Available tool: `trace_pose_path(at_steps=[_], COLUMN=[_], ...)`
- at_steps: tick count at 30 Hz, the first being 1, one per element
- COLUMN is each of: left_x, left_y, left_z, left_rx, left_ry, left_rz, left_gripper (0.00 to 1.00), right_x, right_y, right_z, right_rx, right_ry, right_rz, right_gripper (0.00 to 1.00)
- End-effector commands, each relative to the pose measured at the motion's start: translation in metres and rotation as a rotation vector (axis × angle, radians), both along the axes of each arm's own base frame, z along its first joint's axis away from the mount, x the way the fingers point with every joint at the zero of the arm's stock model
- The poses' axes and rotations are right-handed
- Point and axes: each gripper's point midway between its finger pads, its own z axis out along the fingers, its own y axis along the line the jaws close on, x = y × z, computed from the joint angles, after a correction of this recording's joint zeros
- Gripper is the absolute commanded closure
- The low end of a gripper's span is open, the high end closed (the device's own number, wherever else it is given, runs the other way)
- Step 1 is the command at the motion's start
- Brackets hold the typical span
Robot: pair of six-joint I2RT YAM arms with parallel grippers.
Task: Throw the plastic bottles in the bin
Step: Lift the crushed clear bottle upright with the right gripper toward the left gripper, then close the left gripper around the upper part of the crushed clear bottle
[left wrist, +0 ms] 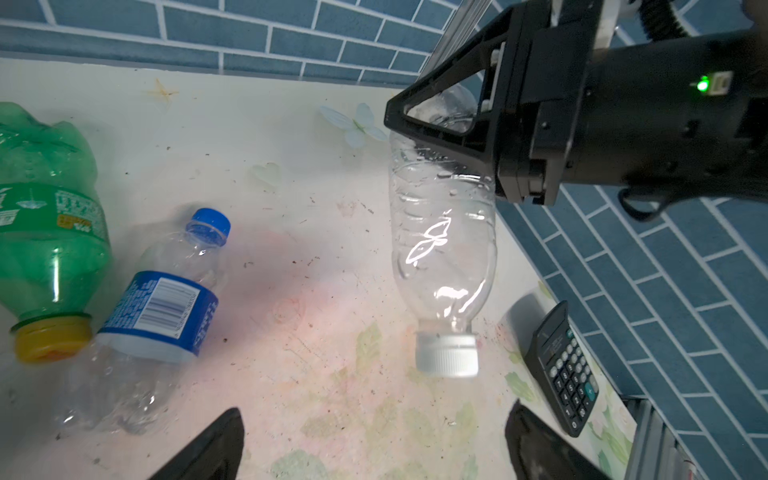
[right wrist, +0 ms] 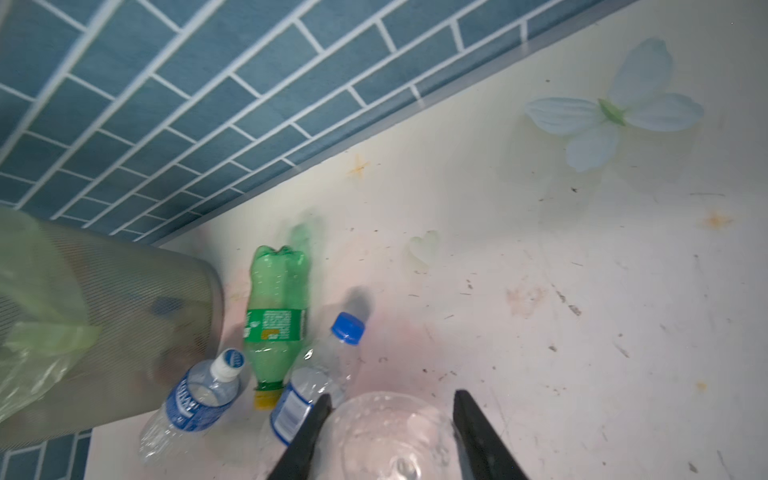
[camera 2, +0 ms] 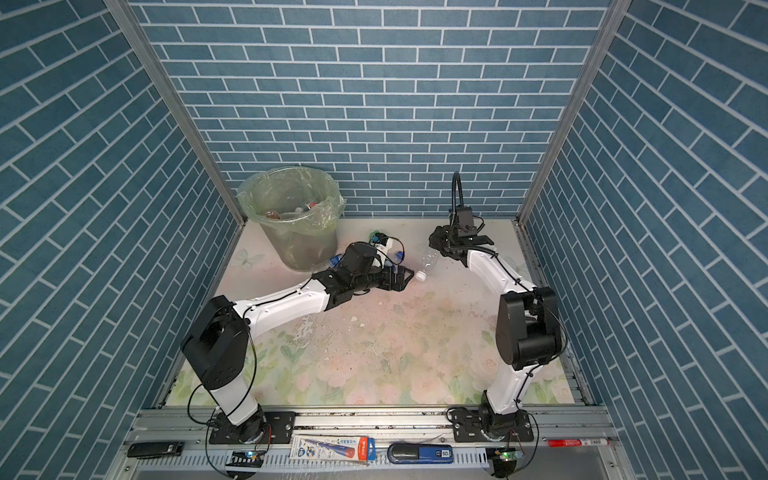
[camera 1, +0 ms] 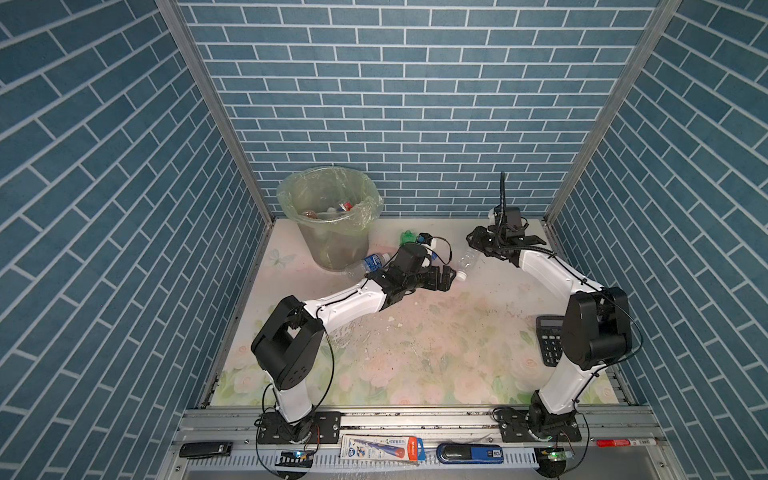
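Your right gripper (right wrist: 392, 397) gripped the base end of the clear bottle (left wrist: 444, 232), with its white cap pointing toward your left gripper (left wrist: 376, 411). That gripper's fingers stood wide apart and held nothing. The bottle seemed raised off the table (camera 1: 415, 353), though I couldn't be sure. A green bottle (right wrist: 276, 316), a blue-capped bottle (right wrist: 316, 374) and a white-capped bottle (right wrist: 195, 399) lay beside the bin (camera 1: 336, 245).

There are one bin (camera 1: 332, 245), one calculator (camera 1: 548, 340), one clear bottle (left wrist: 442, 249) between the fingers (right wrist: 309, 436) of the right gripper (right wrist: 392, 397), and beyond them one green bottle (right wrist: 277, 291) and two blue-labelled bottles (right wrist: 189, 405) (right wrist: 289, 409).
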Motion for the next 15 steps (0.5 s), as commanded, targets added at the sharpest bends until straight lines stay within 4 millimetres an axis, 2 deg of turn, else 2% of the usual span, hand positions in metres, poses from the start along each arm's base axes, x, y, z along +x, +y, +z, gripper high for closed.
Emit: trace_pose_path(at_steps=[1, 6, 9, 15], left_x=[0.002, 0.011, 0.017, 0.025], left_y=[-0.016, -0.025, -0.028, -0.03], left_z=[0.014, 0.025, 0.024, 0.023], left_rx=[-0.077, -0.191, -0.215, -0.215], left_ry=[0.004, 0.016, 0.025, 0.014], left_rz=[-0.016, 0.02, 0.047, 0.074], left_gripper=[0.01, 0.01, 0.01, 0.01], right_x=[-0.014, -0.023, -0.025, -0.028], right_y=[0.017, 0.034, 0.04, 0.046], right_z=[0.015, 0.036, 0.045, 0.051], right_rx=[0.049, 0.114, 0.15, 0.165], right_ry=[-0.012, -0.048, -0.06, -0.067], right_rz=[0.039, 0.059, 0.072, 0.09], right_gripper=[0.61, 0.61, 0.61, 0.61])
